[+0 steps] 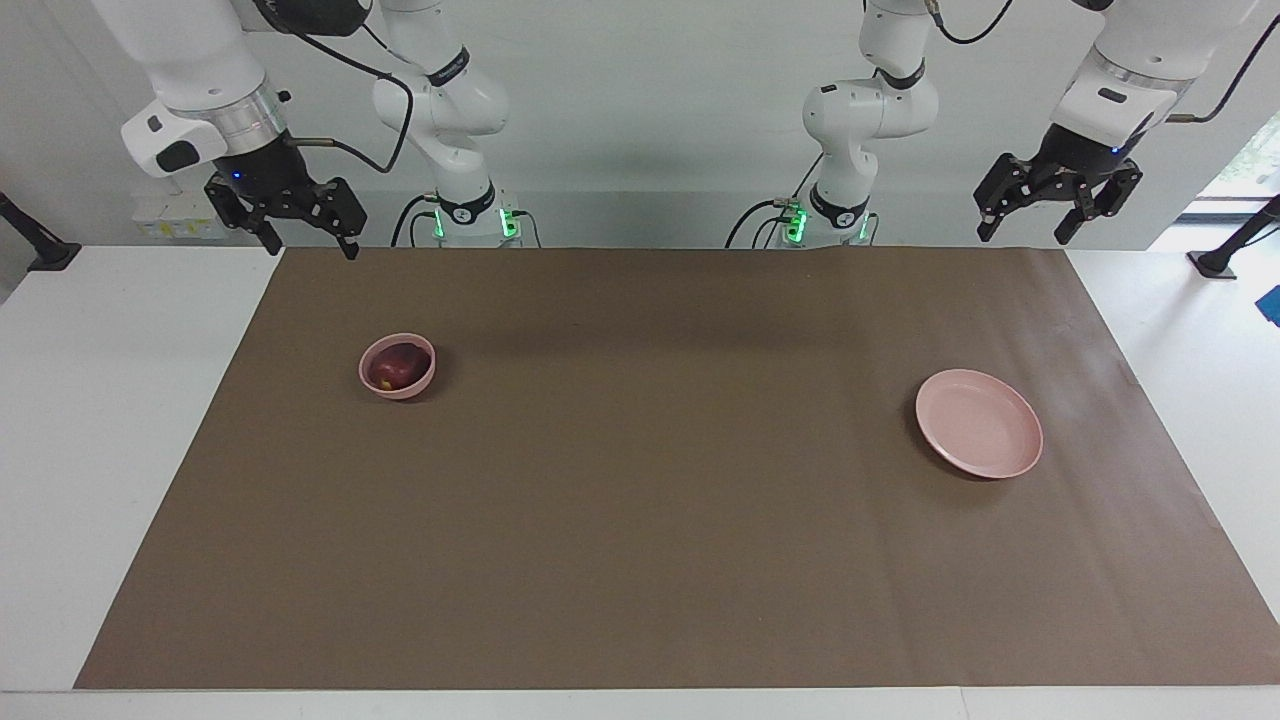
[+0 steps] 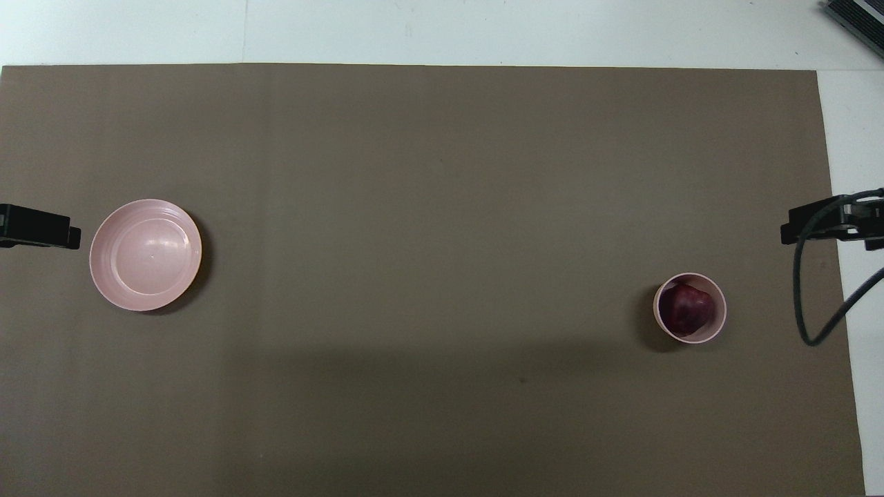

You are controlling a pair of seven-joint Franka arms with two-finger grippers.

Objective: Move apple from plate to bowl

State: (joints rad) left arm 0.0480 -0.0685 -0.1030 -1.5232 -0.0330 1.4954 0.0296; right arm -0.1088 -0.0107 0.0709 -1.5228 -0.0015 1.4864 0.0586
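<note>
While both arms hang raised at the robots' edge of the table [image 1: 640, 640], the apple [image 1: 393, 368] sits in the bowl [image 1: 372, 384], toward the right arm's end, and the plate [image 1: 990, 455] lies bare toward the left arm's end. Right gripper [image 1: 308, 245], at eleven o'clock from the bowl in the facing view, shows its fingers spread, holding nothing. Left gripper [image 1: 1024, 237], at one o'clock from the plate there, likewise. No readable writing anywhere.
</note>
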